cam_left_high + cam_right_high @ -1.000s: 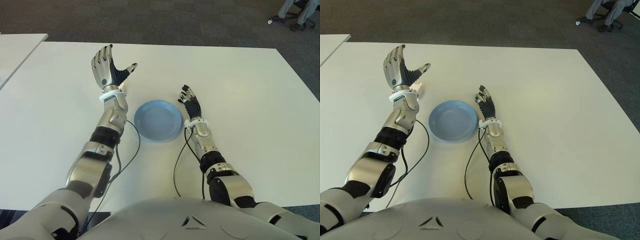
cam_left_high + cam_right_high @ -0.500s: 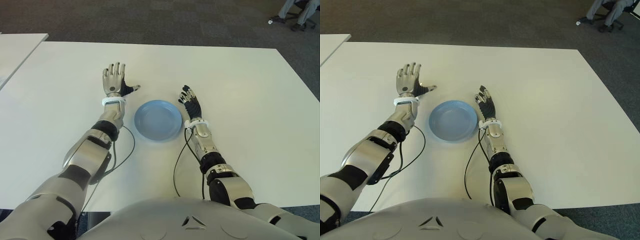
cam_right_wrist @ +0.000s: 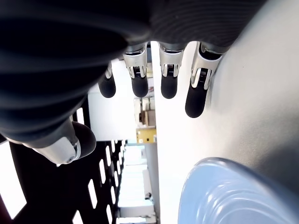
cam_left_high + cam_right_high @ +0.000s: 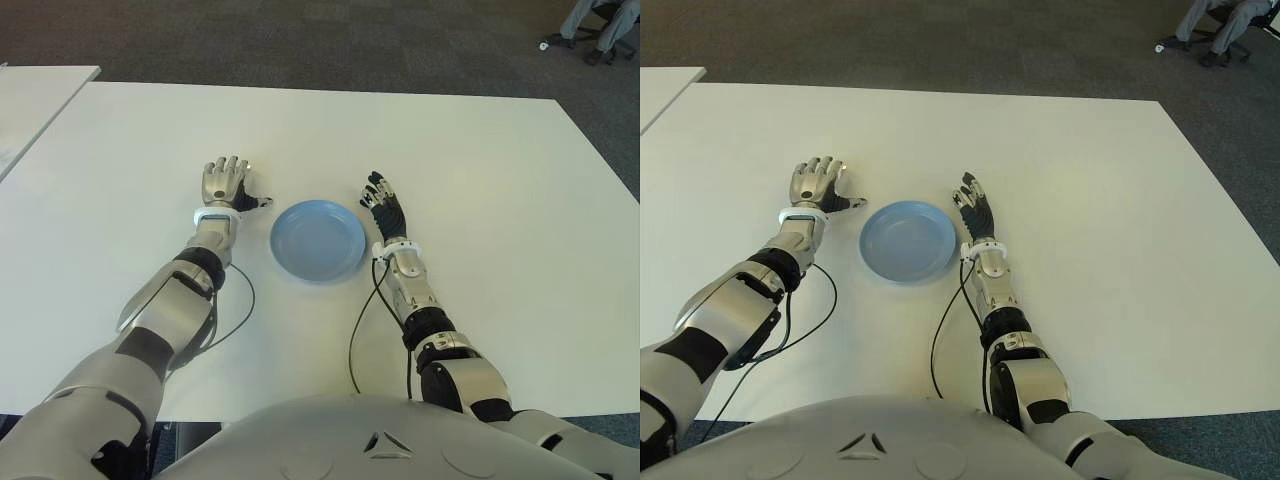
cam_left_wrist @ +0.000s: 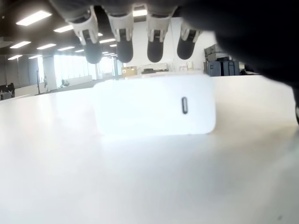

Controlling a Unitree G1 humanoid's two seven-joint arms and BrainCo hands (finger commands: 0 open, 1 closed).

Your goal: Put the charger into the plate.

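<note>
The white charger (image 5: 154, 111) lies flat on the white table (image 4: 480, 180), and only the left wrist view shows it. My left hand (image 4: 225, 183) is low over it, just left of the plate, fingers (image 5: 122, 44) stretched out past the charger and not closed on it. In the eye views the hand hides the charger. The round blue plate (image 4: 316, 240) holds nothing. My right hand (image 4: 383, 200) shows at the plate's right edge, fingers relaxed and holding nothing; its wrist view shows the plate rim (image 3: 233, 196) close by.
Black cables (image 4: 365, 320) run from both wrists across the table toward my body. A second white table (image 4: 40, 100) stands at the far left. A chair and a person's legs (image 4: 595, 25) are on the dark carpet at the far right.
My left hand has dropped from raised above the table down to the surface, over the charger. The right hand and the plate have not moved.
</note>
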